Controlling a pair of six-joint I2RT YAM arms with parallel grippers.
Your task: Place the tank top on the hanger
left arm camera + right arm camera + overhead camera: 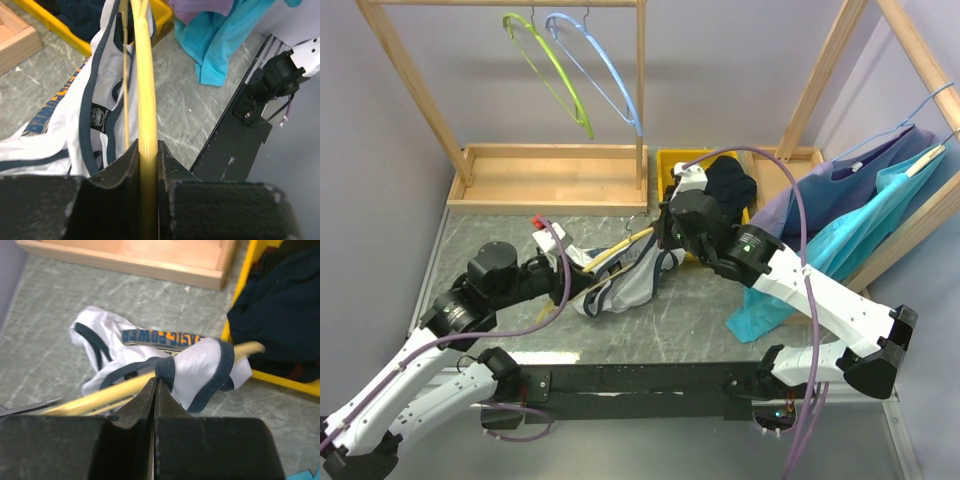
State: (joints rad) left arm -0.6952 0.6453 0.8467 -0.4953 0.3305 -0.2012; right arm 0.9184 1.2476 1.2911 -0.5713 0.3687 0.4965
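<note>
Watching marbled surface [720, 310] | tank top [630, 287] bunched mid-surface, navy strap looped over hanger [620, 250] | my left gripper [148, 148] clamps the yellow hanger bar | right gripper [156, 385] closed, tips touching strap

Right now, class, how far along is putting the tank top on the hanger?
Done: the left gripper clamps the yellow hanger, and one strap of the tank top is looped over one hanger arm. In hand: the right gripper, shut, seems to pinch the navy trim there. Left: the rest of the shirt lies bunched on the table; the other shoulder is not on.
</note>
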